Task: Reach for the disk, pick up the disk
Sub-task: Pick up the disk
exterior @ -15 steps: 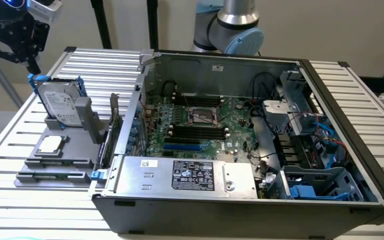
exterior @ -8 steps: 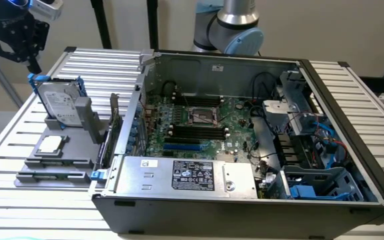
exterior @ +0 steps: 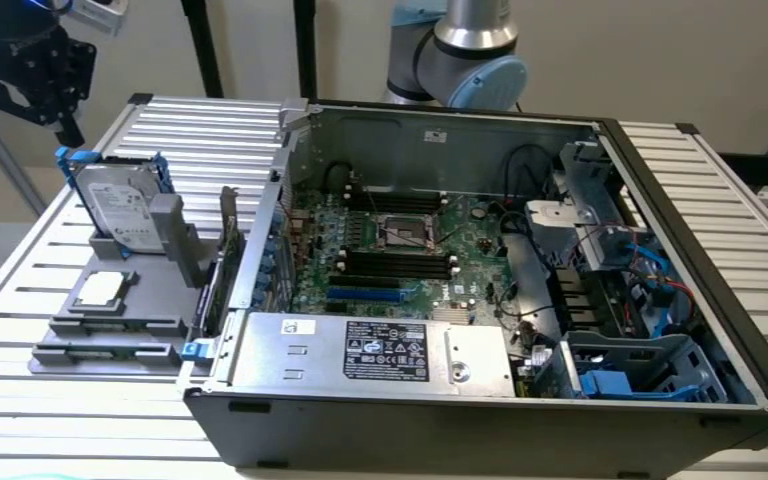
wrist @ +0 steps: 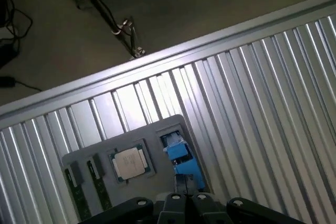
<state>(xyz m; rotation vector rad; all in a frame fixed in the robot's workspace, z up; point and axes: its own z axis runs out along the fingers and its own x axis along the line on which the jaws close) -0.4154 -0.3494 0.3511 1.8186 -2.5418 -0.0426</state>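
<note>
The disk (exterior: 124, 205), a silver-grey hard drive with a white label in a blue carrier, stands on edge in a grey holder (exterior: 157, 270) at the exterior view's left. My black gripper (exterior: 64, 125) hangs above it and slightly toward the exterior view's left, apart from it. In the wrist view the disk's blue carrier (wrist: 180, 156) shows edge-on just ahead of the gripper (wrist: 186, 203), whose fingers are shut together with nothing between them.
A small square chip (exterior: 101, 290) (wrist: 130, 163) lies on the grey holder beside the disk. An open computer case (exterior: 491, 250) with a silver box (exterior: 384, 350) takes up the middle and right of the ribbed metal table (exterior: 197, 120). The table edge (wrist: 157, 56) meets the floor.
</note>
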